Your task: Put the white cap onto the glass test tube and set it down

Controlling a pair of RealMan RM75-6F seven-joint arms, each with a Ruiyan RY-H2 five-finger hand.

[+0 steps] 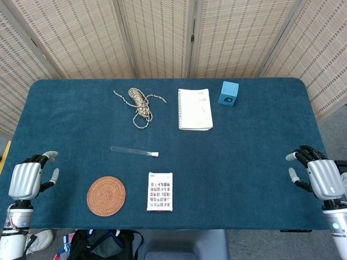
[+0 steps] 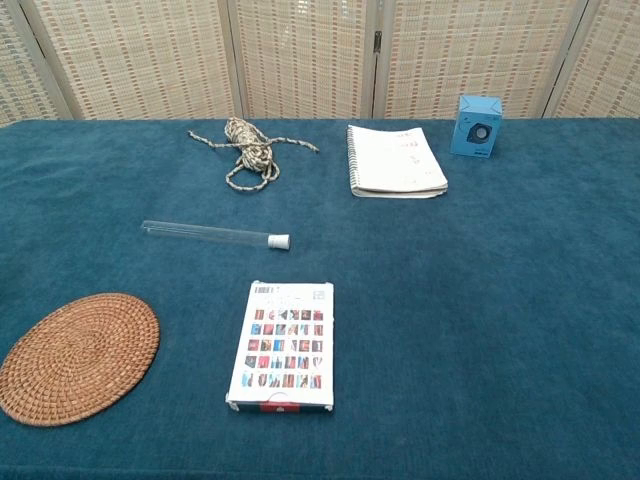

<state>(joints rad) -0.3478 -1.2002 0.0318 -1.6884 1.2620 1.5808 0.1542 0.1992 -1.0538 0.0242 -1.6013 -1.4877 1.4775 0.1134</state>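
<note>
Item 1: glass test tube. Lies flat on the blue table, left of centre, long axis running left to right. The white cap sits on its right end, so capping looks done and the tube already set down. Judged light, rigid, smooth and brittle; likely to roll on its round wall and slip under a hard pinch. Best taken mid-length across the barrel with a gentle hold, or at the capped end, where the cap gives some purchase.

Item 2: card packet, printed with small coloured squares, near the tube on its front side, apart from it.

Item 3: woven coaster, round, front left, well apart from the tube.

Item 4: coiled rope, behind the tube, apart.

Item 5: spiral notebook, rear centre, closed.

Item 6: blue cube, just right of the notebook.

Item 7: left hand, at the front-left table edge, holding nothing, fingers loosely bent and apart. Head view only.

Item 8: right hand, at the front-right edge, likewise unloaded, fingers apart. Both hands well clear of the tube.
</note>
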